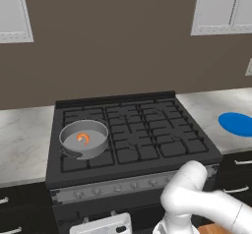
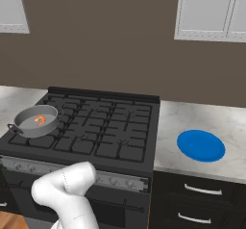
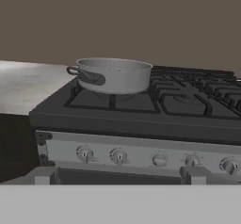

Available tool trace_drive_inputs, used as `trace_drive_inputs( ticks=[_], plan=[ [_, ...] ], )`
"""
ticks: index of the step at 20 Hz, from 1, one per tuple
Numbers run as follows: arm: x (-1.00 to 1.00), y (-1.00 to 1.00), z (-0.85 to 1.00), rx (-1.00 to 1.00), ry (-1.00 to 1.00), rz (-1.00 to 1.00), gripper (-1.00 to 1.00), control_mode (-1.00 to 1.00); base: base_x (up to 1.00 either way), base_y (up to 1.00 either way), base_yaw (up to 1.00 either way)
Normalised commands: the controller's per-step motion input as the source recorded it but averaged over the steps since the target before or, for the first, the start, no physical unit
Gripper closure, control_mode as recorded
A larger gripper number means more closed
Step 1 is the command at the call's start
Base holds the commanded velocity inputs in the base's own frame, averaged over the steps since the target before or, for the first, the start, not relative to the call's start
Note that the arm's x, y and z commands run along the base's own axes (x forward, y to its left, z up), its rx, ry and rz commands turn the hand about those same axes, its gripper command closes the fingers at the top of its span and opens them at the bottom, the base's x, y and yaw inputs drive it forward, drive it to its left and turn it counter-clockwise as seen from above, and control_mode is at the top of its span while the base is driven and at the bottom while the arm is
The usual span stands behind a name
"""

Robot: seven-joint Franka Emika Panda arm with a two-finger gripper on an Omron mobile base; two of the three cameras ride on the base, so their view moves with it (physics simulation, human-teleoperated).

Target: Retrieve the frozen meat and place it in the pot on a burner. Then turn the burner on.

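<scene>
Facing the range's front edge from low down, the two-finger gripper (image 3: 120, 178) stands with jaws spread wide and empty, level with the row of silver control knobs (image 3: 119, 156) just ahead. Beyond and above them, at the front left corner of the black gas range (image 1: 147, 130), the shallow grey metal pot (image 1: 83, 139) sits on its black grate burner (image 1: 74, 161), the tiny orange curled frozen meat (image 1: 83, 138) already inside. Turning on likely means the left-hand knobs.

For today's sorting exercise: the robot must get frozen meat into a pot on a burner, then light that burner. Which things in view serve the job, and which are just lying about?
Part of the job:
- frozen meat, already in the pot
- pot
- burner under it
- knobs

Lying about:
- blue plate
- wall cabinets
</scene>
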Motion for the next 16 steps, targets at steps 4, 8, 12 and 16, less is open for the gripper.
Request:
trace_drive_inputs(
  ticks=[4,8,12,16],
  plan=[
    [0.04,0.0,-0.33,-0.07,-0.01,-0.01,-1.0,-1.0,0.0,0.0,0.0],
    [0.01,0.01,-0.02,0.0,-0.03,0.0,-1.0,-1.0,0.0,0.0,0.0],
    [0.06,0.14,-0.08,0.0,-0.06,-0.04,-1.0,-1.0,0.0,0.0,0.0],
    [0.0,0.16,-0.09,0.0,-0.05,-0.04,-1.0,-1.0,0.0,0.0,0.0]
  ],
)
